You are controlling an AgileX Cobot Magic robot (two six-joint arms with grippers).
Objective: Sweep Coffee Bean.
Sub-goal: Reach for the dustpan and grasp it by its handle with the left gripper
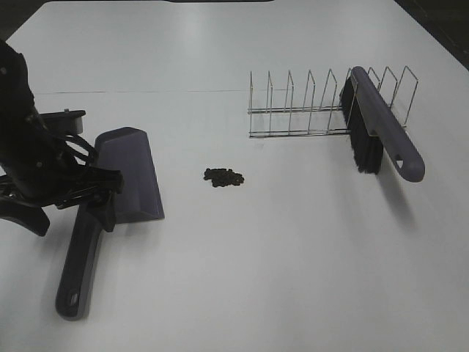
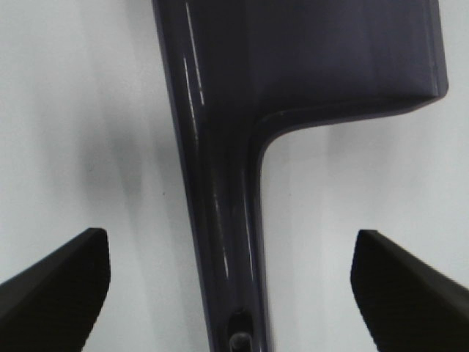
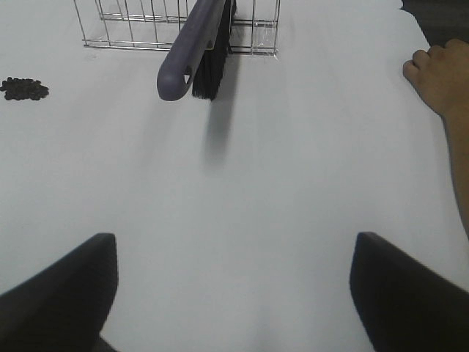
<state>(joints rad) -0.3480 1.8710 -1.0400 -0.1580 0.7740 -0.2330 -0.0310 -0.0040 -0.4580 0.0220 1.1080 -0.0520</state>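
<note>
The coffee bean pile (image 1: 223, 177) is a small dark patch on the white table (image 1: 293, 257), also seen in the right wrist view (image 3: 23, 89). Left of it lies a purple dustpan (image 1: 130, 172), blade toward the beans, handle (image 2: 220, 242) running toward the table's front. My left gripper (image 1: 99, 199) hovers over that handle, open, one finger (image 2: 62, 286) on each side, apart from it. A purple brush (image 1: 381, 128) with black bristles leans in the wire rack (image 1: 308, 110). My right gripper (image 3: 233, 249) is open over bare table, short of the brush (image 3: 187, 51), holding nothing.
The wire rack (image 3: 124, 37) stands at the back right of the table. A person's hand (image 3: 447, 81) rests on the table's edge to the right of the brush. The dark floor shows beyond the table's far corners.
</note>
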